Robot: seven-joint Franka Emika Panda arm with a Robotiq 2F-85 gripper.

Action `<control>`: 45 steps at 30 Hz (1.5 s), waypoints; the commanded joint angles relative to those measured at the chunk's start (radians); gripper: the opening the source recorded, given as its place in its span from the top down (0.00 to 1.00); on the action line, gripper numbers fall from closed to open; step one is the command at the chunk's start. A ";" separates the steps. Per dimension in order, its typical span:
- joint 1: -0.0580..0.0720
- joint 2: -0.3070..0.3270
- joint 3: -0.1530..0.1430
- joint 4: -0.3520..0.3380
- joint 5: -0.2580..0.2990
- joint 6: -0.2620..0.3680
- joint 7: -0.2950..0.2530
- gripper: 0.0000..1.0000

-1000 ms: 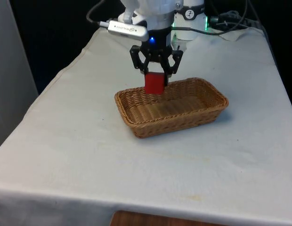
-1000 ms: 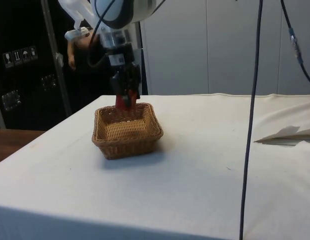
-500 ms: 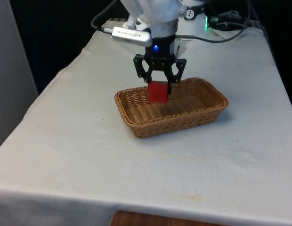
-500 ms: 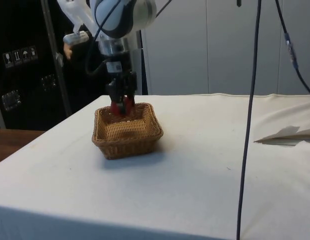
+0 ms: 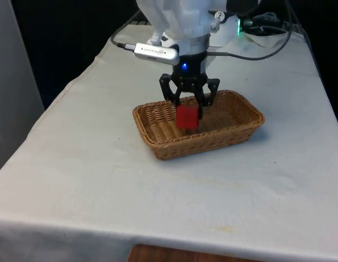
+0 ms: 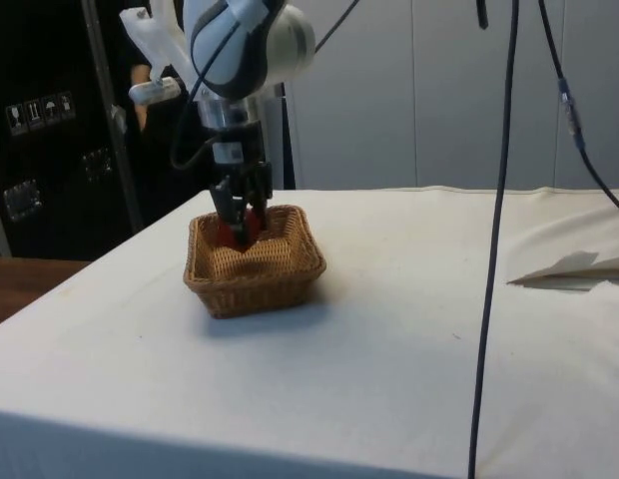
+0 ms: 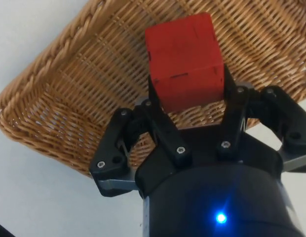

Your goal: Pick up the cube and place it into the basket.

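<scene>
My black gripper [image 5: 187, 112] is shut on the red cube [image 5: 187, 117] and holds it inside the woven wicker basket [image 5: 158, 146], low over the basket's middle. From the side, the red cube [image 6: 233, 232] sits between the fingers just below the rim of the basket [image 6: 255, 280], with the gripper [image 6: 240, 222] reaching down into it. In the wrist view the cube [image 7: 185, 59] is pinched between both fingers [image 7: 158, 103] above the basket's woven floor [image 7: 84, 98]. Whether the cube touches the floor I cannot tell.
The basket stands mid-table on the white cloth [image 5: 103, 180]. A black cable [image 6: 494, 230] hangs down in the side view's foreground. The white cloth is rucked up at the side view's right. A person's hand [image 6: 140, 110] shows behind the arm.
The gripper has come down with the cube, from above the basket's far rim to inside the basket, and shifted slightly towards the front view's right and nearer that camera.
</scene>
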 commanded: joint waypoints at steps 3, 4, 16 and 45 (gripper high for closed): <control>-0.010 0.009 0.015 -0.008 0.027 0.030 -0.018 0.95; -0.009 0.010 0.015 -0.010 0.031 0.033 -0.020 0.95; -0.005 0.013 0.010 -0.014 0.043 0.040 -0.028 0.41; 0.007 -0.121 -0.014 -0.039 -0.015 -0.040 -0.002 0.00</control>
